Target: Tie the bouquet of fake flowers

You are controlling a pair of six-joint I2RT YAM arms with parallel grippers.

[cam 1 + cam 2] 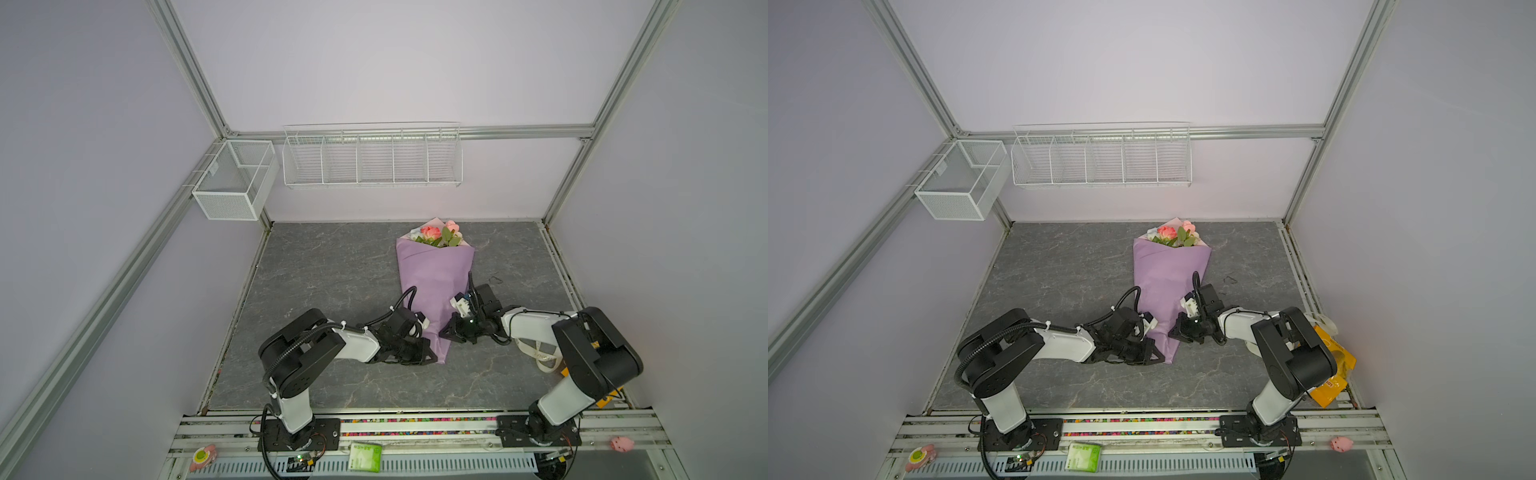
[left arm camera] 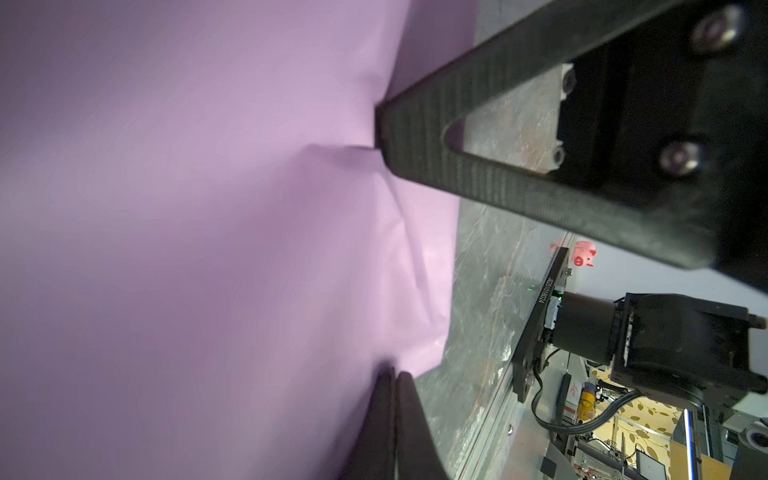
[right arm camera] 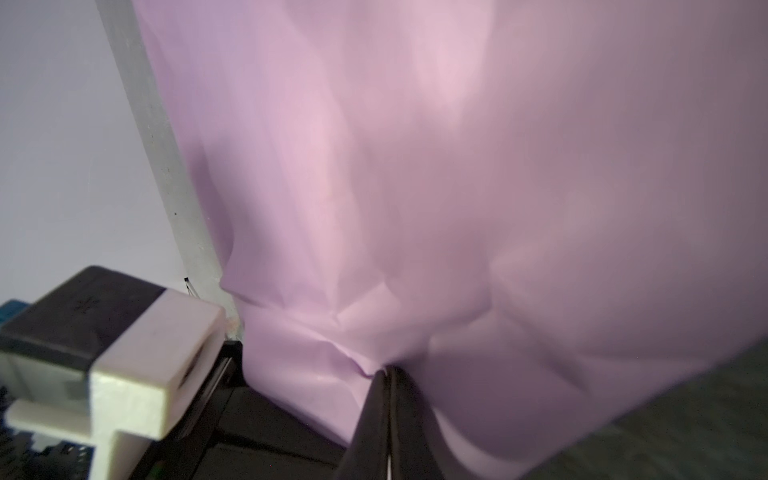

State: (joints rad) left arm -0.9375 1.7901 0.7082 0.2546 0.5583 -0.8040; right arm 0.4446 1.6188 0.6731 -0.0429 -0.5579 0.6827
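Observation:
The bouquet of fake flowers (image 1: pixel 436 235) lies on the grey table, its pink and peach heads toward the back wall, rolled in lilac paper (image 1: pixel 432 282) that hides the stems. In both top views the two grippers meet at the narrow near end of the wrap. My left gripper (image 1: pixel 433 358) (image 2: pixel 392 370) is shut, its tips against the paper's left edge. From the opposite side, my right gripper (image 1: pixel 441 332) (image 3: pixel 388 370) is also shut and presses a creased dent into the paper (image 2: pixel 357 153). I cannot tell if either pinches a fold.
A cream ribbon (image 1: pixel 540 355) and a yellow packet (image 1: pixel 1335 370) lie under the right arm at the table's right edge. A small dark loop (image 1: pixel 494 279) sits right of the wrap. A wire rack (image 1: pixel 372 156) hangs on the back wall and a mesh basket (image 1: pixel 235 178) on the left wall.

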